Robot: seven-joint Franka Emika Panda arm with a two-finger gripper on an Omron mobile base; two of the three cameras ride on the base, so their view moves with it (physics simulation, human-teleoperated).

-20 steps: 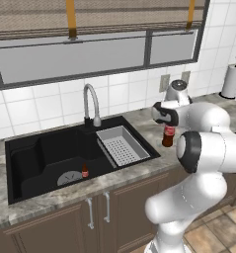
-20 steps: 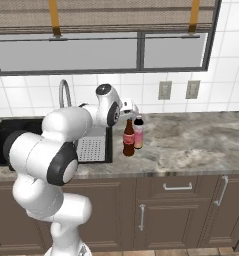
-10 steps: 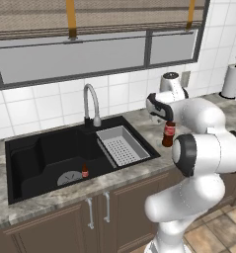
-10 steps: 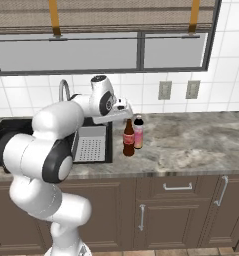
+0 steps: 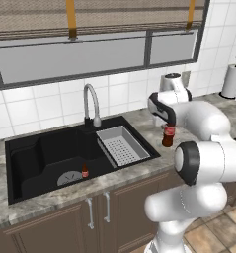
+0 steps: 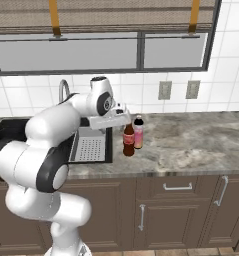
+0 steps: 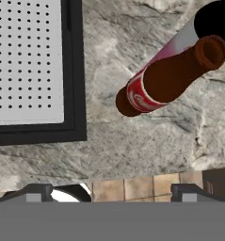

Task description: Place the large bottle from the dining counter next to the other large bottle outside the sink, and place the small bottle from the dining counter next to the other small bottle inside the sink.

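So the big cola bottle (image 6: 128, 140) is standing upright on the wall counter (image 6: 191, 145), just to the right of the sink (image 5: 65, 153), touching or nearly touching the other big bottle (image 6: 138, 132) with the pinkish label. Looks to me like that half of the job is done.

The gripper (image 6: 110, 120) sits above and a bit to the sink side of the cola bottle, jaws spread wide with nothing between them. In the hand view the fingertips (image 7: 36, 192) are clear of the bottle.

My take on the step: back straight up and away before swinging, since the two bottles are crowded together and a sideways brush could topple both. One small bottle (image 5: 85, 171) stands inside the sink's left basin; its twin goes beside it.
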